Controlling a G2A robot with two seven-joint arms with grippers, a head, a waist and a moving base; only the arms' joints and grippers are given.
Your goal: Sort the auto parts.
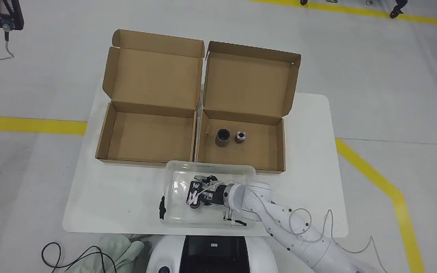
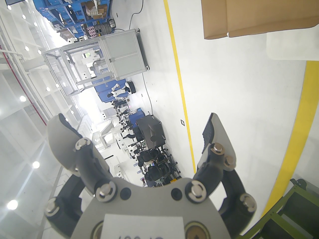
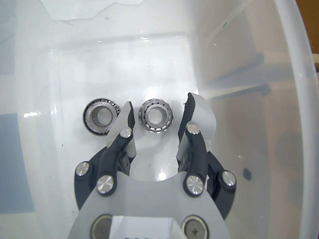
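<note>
**Open fingers around a bearing, with a neighbour too close**

The right gripper is set low inside the clear bin at the table's near edge. Its fingers are about half open and one bearing is framed between them, not yet touched. A slip is to be feared here. The part is round and the plastic is slick, so it could be pushed off line if one pad arrives first. A second bearing is seen just beside the outer face of one finger. It may be nudged on closing, or dragged along on the lift. The bin wall is close on the other side and could be scraped. The left gripper is held well away, with its fingers open and nothing between them.

Around all this, a pale workshop floor with a yellow line is shown, and blue shelving beyond. On the white table a left box and a right box are laid open. In the right box a dark ring and a smaller part are already placed side by side.
</note>
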